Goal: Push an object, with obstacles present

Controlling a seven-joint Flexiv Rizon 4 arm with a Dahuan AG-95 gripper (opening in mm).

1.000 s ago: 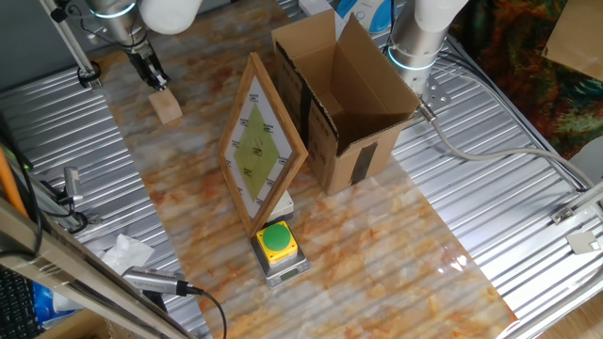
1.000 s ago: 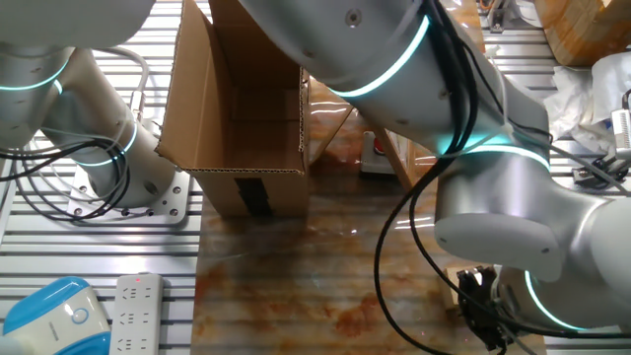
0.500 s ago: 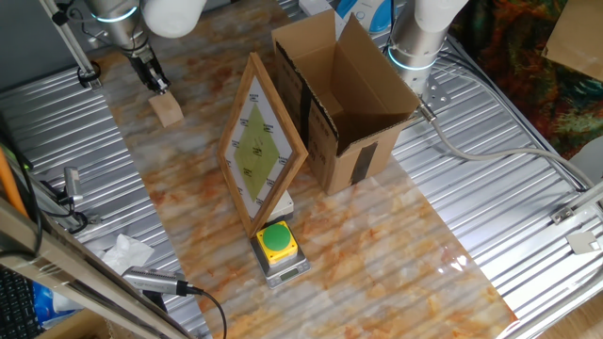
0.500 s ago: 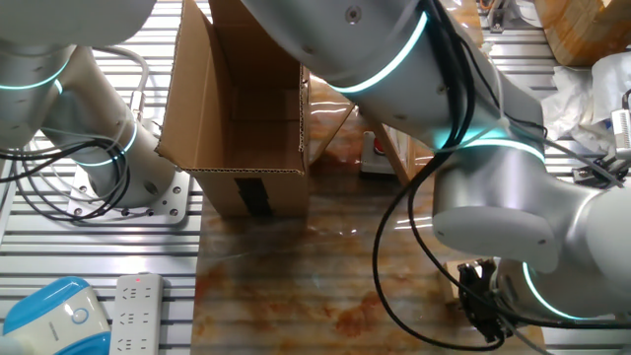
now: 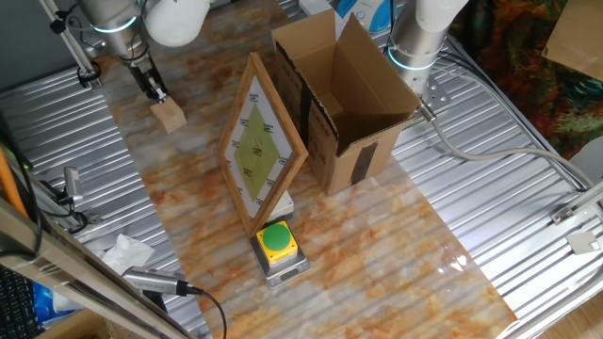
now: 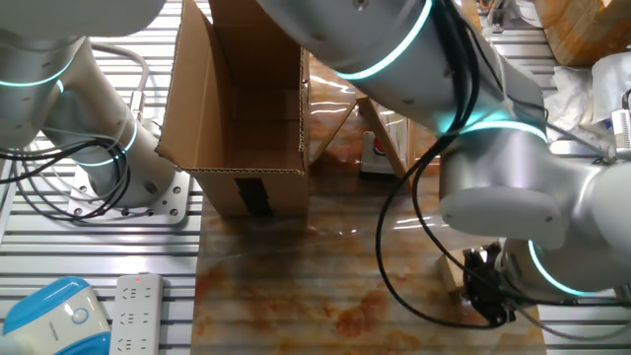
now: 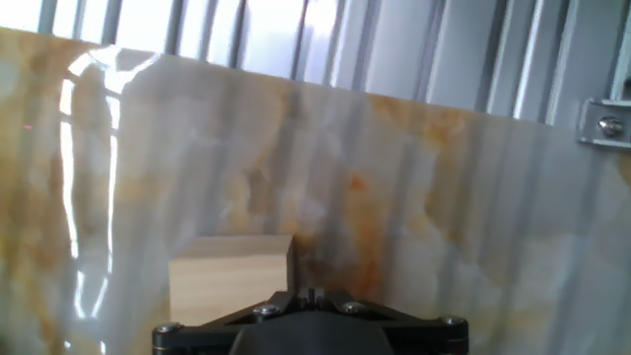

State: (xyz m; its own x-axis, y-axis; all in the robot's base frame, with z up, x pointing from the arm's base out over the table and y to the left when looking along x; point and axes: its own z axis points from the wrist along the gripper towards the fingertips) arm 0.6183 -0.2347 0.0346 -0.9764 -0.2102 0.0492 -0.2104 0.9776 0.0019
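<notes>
End effector touching cube

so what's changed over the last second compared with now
The small light-tan wooden cube has slid a little along the marbled tabletop, toward the near end where the yellow-and-green push-button sits. The tool followed it, pressed against its far side, fingers together. The large brown cardboard box, the wooden-framed white board and the button stayed put.

white power strip, crumpled tissue
</notes>
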